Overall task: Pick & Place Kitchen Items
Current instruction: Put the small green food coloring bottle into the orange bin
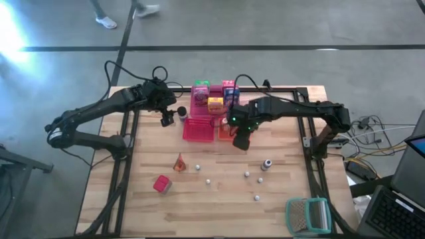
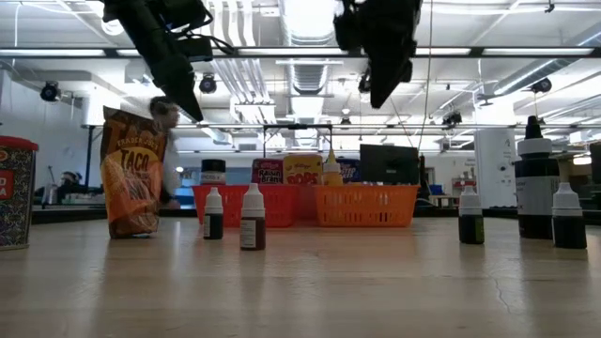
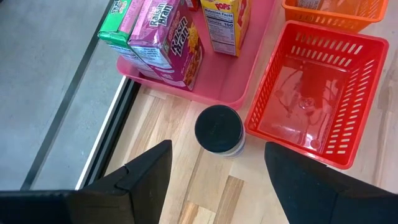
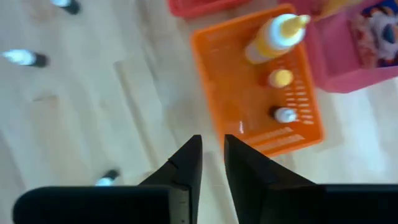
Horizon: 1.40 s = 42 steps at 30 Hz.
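My left gripper hovers open above the table at the far left. A black-lidded jar stands on the wood just ahead of it, between a pink tray and a red basket. The tray holds several small cartons. My right gripper hangs high over the near edge of an orange basket. Its fingers point down, drawn together to a narrow slit with nothing between them. The basket holds a yellow bottle and two small bottles.
On the near half of the table stand an orange bag, a red can, a small dark bottle and several small white-capped dropper bottles. A teal-framed mesh thing lies at the near right corner. A person's feet show beyond the far edge.
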Available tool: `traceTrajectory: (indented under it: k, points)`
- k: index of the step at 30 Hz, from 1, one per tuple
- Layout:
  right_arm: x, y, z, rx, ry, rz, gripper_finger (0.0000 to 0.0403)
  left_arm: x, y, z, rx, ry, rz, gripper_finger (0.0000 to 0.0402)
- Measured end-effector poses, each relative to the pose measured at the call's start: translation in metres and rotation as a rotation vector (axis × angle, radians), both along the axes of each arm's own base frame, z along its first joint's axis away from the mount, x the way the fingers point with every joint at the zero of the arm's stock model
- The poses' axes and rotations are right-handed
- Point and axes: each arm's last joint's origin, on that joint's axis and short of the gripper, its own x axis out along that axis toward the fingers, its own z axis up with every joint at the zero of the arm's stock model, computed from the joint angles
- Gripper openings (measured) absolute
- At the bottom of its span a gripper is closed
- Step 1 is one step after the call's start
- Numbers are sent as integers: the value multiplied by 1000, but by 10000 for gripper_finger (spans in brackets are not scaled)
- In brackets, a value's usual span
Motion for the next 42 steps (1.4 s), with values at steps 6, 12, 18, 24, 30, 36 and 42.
traceTrajectory:
  k: [6,12,18,24,30,36,42]
  points:
    - [-8,35,11,-14,-39,2,39,0,0,0,0,0,0,262]
    - [-13,71,13,-6,-53,-22,28,0,0,0,0,0,0,262]
    - [-22,101,4,5,-21,-101,36,0,0,0,0,0,0,262]
    - [-32,124,-10,24,15,-187,60,0,0,0,0,0,0,262]
    - [-44,140,-31,25,76,-268,96,0,0,0,0,0,0,262]
    - [-46,142,-51,86,111,-308,129,0,0,0,0,1,0,262]
    - [-42,143,-64,124,77,-251,153,0,0,0,0,1,0,262]
